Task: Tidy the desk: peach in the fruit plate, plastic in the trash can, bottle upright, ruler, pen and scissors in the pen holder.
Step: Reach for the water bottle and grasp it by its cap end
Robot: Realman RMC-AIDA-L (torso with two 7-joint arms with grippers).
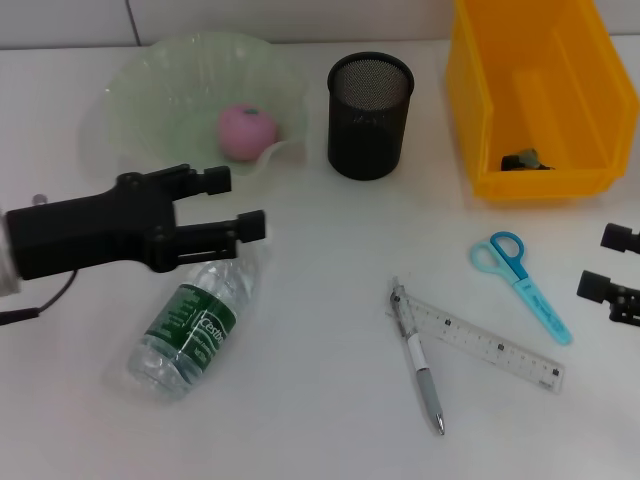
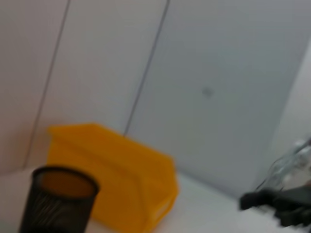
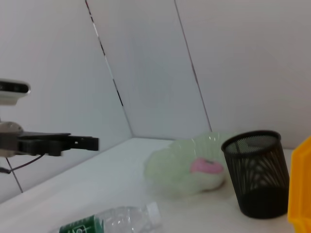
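The peach [image 1: 247, 131] lies in the fruit plate [image 1: 150, 90] at the back left. On its side on the desk [image 1: 320, 420] lies the bottle [image 1: 190, 325], its cap end under my left gripper [image 1: 235, 203]. That gripper is open, holds nothing and hangs above the desk, as the right wrist view shows [image 3: 73, 142]. The pen [image 1: 422, 372] crosses one end of the ruler [image 1: 490, 347]. The scissors [image 1: 522, 285] lie just left of my open right gripper [image 1: 612, 265]. The pen holder [image 1: 369, 115] stands empty. A small dark crumpled piece [image 1: 525, 160], apparently the plastic, lies in the trash can [image 1: 535, 60].
The trash can stands at the back right, close beside the pen holder. The fruit plate's wavy rim reaches near the left gripper's upper finger. A wall rises right behind the desk's far edge.
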